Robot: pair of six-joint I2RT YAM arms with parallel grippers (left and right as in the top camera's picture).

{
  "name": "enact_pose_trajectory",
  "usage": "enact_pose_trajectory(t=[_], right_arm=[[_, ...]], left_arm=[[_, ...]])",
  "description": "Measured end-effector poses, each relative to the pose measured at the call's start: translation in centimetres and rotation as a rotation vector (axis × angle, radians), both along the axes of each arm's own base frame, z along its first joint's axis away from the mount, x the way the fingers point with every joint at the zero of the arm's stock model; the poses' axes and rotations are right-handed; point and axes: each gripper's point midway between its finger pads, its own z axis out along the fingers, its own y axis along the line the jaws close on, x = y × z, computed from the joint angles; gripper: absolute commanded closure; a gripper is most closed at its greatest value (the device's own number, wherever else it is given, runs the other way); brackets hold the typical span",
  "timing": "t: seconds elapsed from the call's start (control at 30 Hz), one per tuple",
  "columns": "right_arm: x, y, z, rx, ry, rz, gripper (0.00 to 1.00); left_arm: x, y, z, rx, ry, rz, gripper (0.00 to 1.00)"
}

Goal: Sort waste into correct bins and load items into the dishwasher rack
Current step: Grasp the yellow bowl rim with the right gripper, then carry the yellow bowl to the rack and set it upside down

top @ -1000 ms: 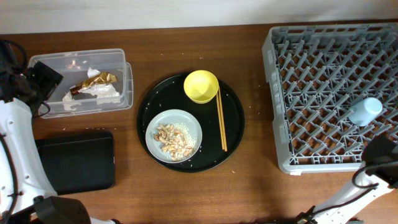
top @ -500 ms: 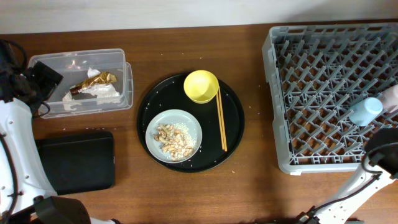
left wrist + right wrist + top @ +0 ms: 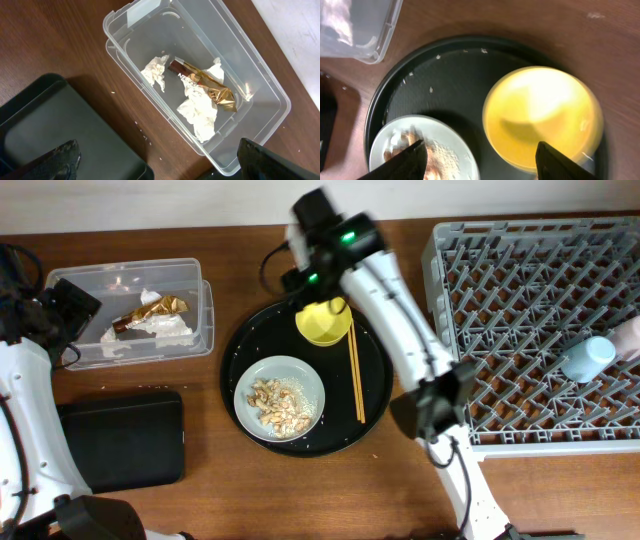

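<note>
The table (image 3: pixel 230 500) carries everything. The rack (image 3: pixel 530 330) stands well to the right of the right gripper (image 3: pixel 481 144), whose fingers are spread wide with nothing gripped between them. The round tray (image 3: pixel 375 410) lies directly under that gripper. The flat tray (image 3: pixel 120 440) sits just behind the left gripper (image 3: pixel 159 145), on the robot's side of it, and in the left wrist view its corner comes up beside the left finger. That gripper is also spread wide and holds nothing. The tub (image 3: pixel 150 20) lies just ahead of and below it, with a clear strip of table between it and the flat tray's far edge. The plate (image 3: pixel 455 150) is on the round tray, beside the right gripper's left finger. The bowl (image 3: pixel 542 120), blurred in the right wrist view, is below the gripper, toward its right finger; whether a finger touches it cannot be told. The blue cup (image 3: pixel 587 358) lies in the rack, far to the right of the right gripper. The chopsticks (image 3: pixel 355 375) lie together on the round tray, below and right of that gripper. The wrapper (image 3: pixel 205 87) and tissue (image 3: pixel 200 117) are in the tub ahead of the left gripper. The scraps (image 3: pixel 278 405) are heaped on the plate.
</note>
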Motion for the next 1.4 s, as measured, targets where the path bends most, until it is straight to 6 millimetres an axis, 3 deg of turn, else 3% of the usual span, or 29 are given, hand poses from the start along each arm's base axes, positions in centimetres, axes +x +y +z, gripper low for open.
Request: enact_pose_trajectory(t=[0.03, 0.1, 0.27, 0.33, 0.37, 0.43, 0.53, 0.67, 0.77, 0.87, 0.97, 1.0, 1.03, 1.07, 1.1, 1.17, 1.23, 1.3, 1.33, 1.4], right_arm=[[-0.2, 1.2, -2.0, -0.02, 0.015, 0.003, 0.37], [-0.2, 1.5, -4.9, -0.095, 0.024, -0.028, 0.41], [0.5, 1.1, -7.7, -0.142, 0.033, -0.081, 0.46], [0.3, 0.8, -9.5, -0.165, 0.063, -0.1, 0.59], [0.2, 0.8, -10.1, -0.17, 0.071, -0.104, 0.62], [-0.1, 0.6, -10.9, -0.183, 0.092, -0.108, 0.82], [-0.3, 0.6, -11.0, -0.175, 0.105, -0.126, 0.96], [-0.6, 0.8, -10.9, -0.163, 0.119, -0.121, 0.96], [-0.8, 0.0, -8.7, -0.143, 0.13, -0.139, 0.96], [-0.5, -2.3, -2.1, -0.068, 0.094, -0.188, 0.96], [0.5, -11.1, 10.6, 0.066, -0.065, -0.346, 0.96], [0.3, -12.3, 11.6, 0.075, -0.07, -0.36, 0.96], [-0.7, -18.2, 16.2, 0.146, -0.107, -0.443, 0.96], [-1.9, -21.4, 17.5, 0.193, -0.087, -0.47, 0.96], [-2.7, -23.4, 18.0, 0.256, -0.049, -0.465, 0.96], [-2.6, -27.4, 18.5, 0.413, -0.017, -0.48, 0.96], [-2.7, -30.2, 17.8, 0.533, 0.037, -0.513, 0.96], [-2.8, -30.9, 16.2, 0.57, 0.098, -0.519, 0.96], [-3.2, -30.8, 13.9, 0.607, 0.178, -0.508, 0.96], [-3.7, -30.1, 12.1, 0.67, 0.25, -0.478, 0.96]], left_arm=[[0.0, 0.0, 0.0, 0.0, 0.0, 0.0, 0.01], [0.0, 0.0, 0.0, 0.0, 0.0, 0.0, 0.01], [0.0, 0.0, 0.0, 0.0, 0.0, 0.0, 0.01], [0.0, 0.0, 0.0, 0.0, 0.0, 0.0, 0.01], [0.0, 0.0, 0.0, 0.0, 0.0, 0.0, 0.01], [0.0, 0.0, 0.0, 0.0, 0.0, 0.0, 0.01], [0.0, 0.0, 0.0, 0.0, 0.0, 0.0, 0.01], [0.0, 0.0, 0.0, 0.0, 0.0, 0.0, 0.01], [0.0, 0.0, 0.0, 0.0, 0.0, 0.0, 0.01], [0.0, 0.0, 0.0, 0.0, 0.0, 0.0, 0.01], [0.0, 0.0, 0.0, 0.0, 0.0, 0.0, 0.01], [0.0, 0.0, 0.0, 0.0, 0.0, 0.0, 0.01], [0.0, 0.0, 0.0, 0.001, -0.001, 0.0, 0.01], [0.0, 0.0, 0.0, 0.0, 0.0, 0.0, 0.01], [0.0, 0.0, 0.0, 0.0, 0.0, 0.0, 0.01], [0.0, 0.0, 0.0, 0.0, 0.0, 0.0, 0.01], [0.0, 0.0, 0.0, 0.0, -0.001, 0.0, 0.01], [0.0, 0.0, 0.0, 0.0, 0.0, 0.0, 0.01], [0.0, 0.0, 0.0, 0.0, 0.0, 0.0, 0.01], [0.0, 0.0, 0.0, 0.0, 0.0, 0.0, 0.01]])
